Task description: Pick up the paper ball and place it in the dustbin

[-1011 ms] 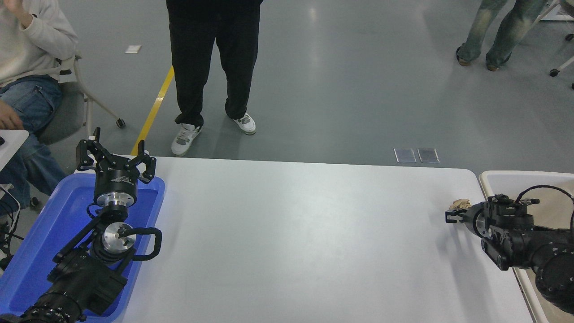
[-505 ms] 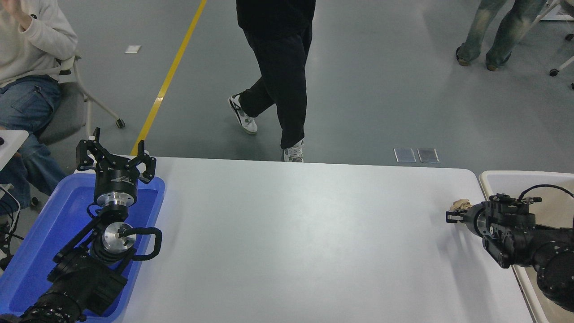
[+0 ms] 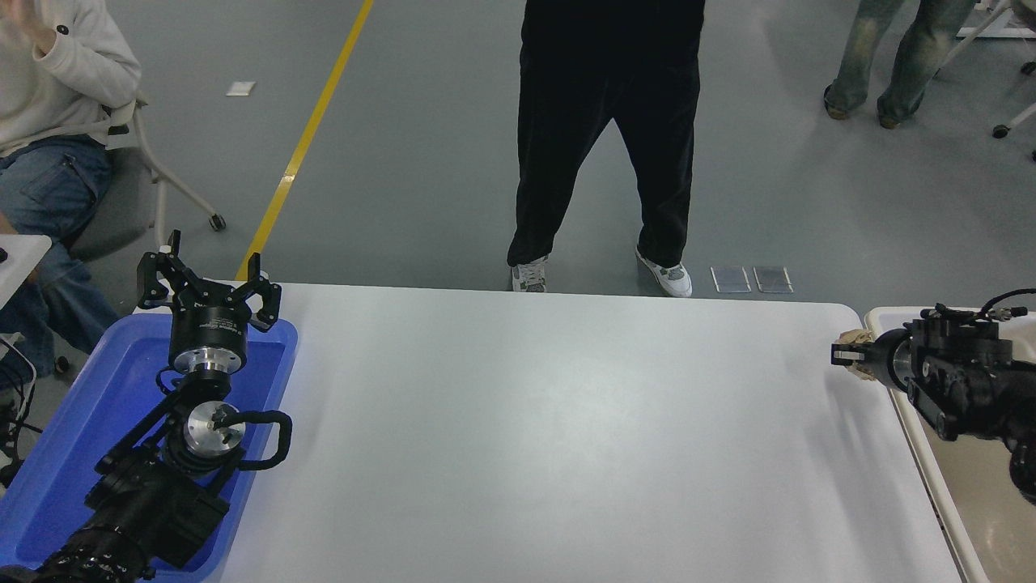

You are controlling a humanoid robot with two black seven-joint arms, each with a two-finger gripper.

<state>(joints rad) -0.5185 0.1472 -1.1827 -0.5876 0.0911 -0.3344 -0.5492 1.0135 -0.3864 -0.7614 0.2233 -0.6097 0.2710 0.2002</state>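
Right pincer (image 3: 850, 356): clamped on the paper ball (image 3: 855, 338), raised over the tabletop's (image 3: 550, 421) right edge so the wad clears the rim.
Paper ball: in that grip, just short of the dustbin (image 3: 878, 320), not yet over its opening.
Left pincer (image 3: 209, 283): fingers spread, parked over the blue tray (image 3: 81, 429) at the left edge, out of the way.

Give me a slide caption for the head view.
Right gripper carries the paper ball toward the dustbin at the table's right end.
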